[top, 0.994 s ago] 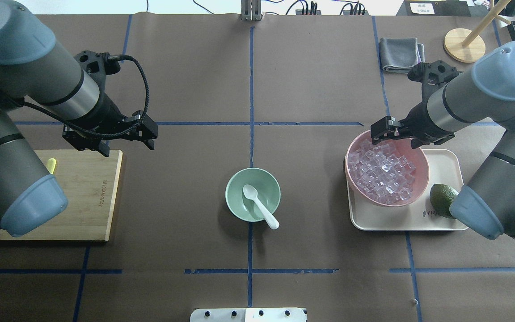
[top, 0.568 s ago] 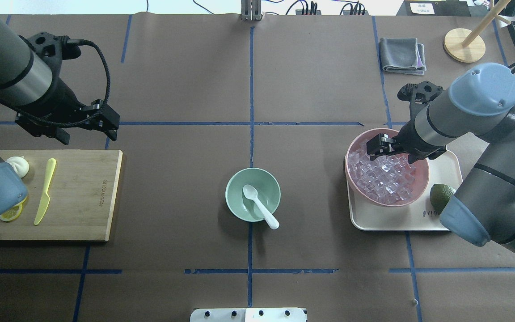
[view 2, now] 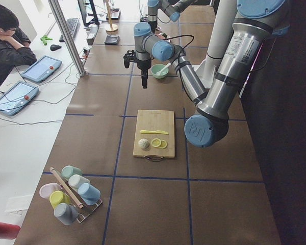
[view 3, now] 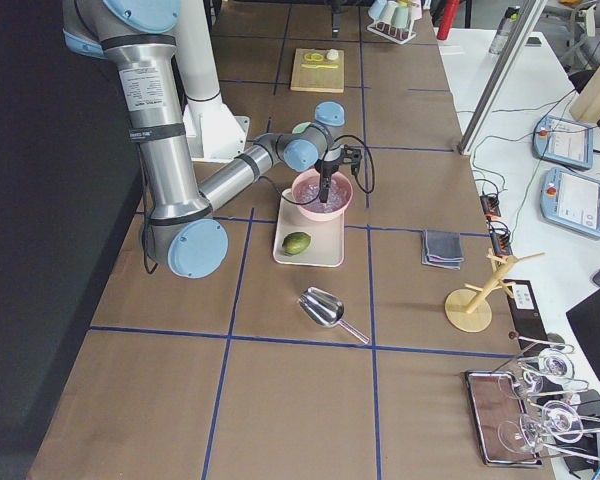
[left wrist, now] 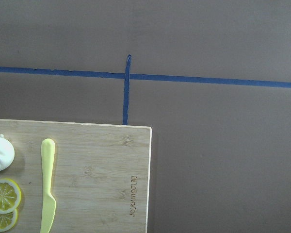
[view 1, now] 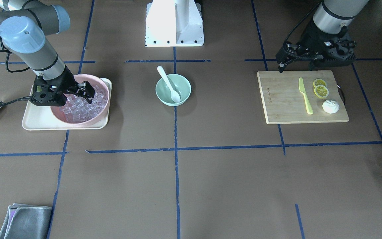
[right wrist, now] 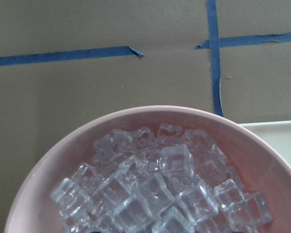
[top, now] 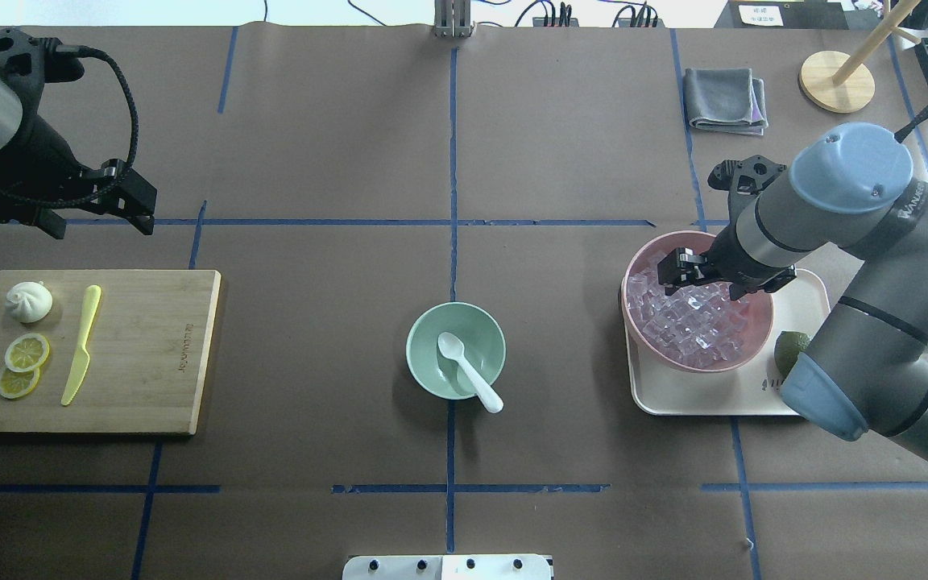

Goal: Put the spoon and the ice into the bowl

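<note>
I see a knife (view 2: 154, 132), lemon slices (view 2: 158, 143) and a bun (view 2: 143, 144) on the cutting board (view 2: 154, 120), the mint-green bowl (view 2: 158, 74) beyond.

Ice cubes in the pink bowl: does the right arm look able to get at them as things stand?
Probably yes. The right gripper hangs just over the ice heaped in the open pink bowl, with nothing between them.

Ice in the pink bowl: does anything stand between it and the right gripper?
Nothing visible does. The right gripper hangs over the ice heaped in the uncovered pink bowl, jaws open.
</note>
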Controlling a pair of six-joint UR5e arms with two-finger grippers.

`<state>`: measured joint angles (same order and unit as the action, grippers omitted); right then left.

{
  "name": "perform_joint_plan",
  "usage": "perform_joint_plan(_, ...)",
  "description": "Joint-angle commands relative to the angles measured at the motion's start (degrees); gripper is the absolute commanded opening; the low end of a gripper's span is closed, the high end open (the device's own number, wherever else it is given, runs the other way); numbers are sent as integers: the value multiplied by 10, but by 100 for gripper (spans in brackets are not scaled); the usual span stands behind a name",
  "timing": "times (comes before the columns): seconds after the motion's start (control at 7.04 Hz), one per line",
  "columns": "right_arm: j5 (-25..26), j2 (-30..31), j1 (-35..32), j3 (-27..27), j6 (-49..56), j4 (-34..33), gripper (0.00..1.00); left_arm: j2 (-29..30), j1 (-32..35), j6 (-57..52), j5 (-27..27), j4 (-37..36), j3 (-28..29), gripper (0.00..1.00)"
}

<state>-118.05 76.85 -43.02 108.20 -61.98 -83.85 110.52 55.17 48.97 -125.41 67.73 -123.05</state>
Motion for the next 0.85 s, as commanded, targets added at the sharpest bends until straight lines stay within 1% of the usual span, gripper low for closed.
perform_joint_plan(0.0,0,-1,2,-3,-1,0,81,-8,3,-1,1,-1,-5,100)
perform_joint_plan(0.43,1,-2,6,-15,1,0,78,-9,4,-2,1,-1,-6,100)
perform_joint_plan(0.71,-1,-2,6,-12,0,0,63,-10,6,-1,1,-1,-6,100)
